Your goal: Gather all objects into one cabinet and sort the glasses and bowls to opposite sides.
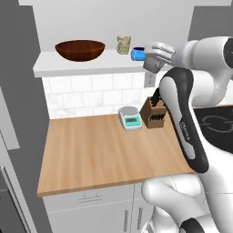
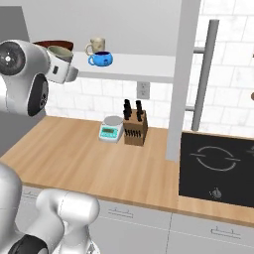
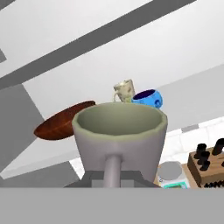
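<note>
The gripper (image 3: pixel 113 181) is clamping the grey mug (image 3: pixel 119 135), carrying it towards the cabinet (image 1: pixel 86 67); next, I judge, setting it beside the beige tumbler (image 1: pixel 124 44), away from the wooden bowl (image 1: pixel 80 49).

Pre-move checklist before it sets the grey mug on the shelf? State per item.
1. Plain grey mug with a handle in the gripper: ok, but tilted relative to the shelf in the hand view, handle toward the camera.
2. Finger contact on the mug: cannot tell, the mug hides the tips.
3. Other pieces on the white open shelf: ok, the wide brown wooden bowl, beige speckled tumbler and small glossy blue mug stand there.
4. Sorting: ok, the blue mug sits on the tumbler's far side from the wooden bowl.
5. Free spot: ok, bare shelf between wooden bowl and tumbler.
6. Height: ok, mug above shelf level in the right base view.
</note>
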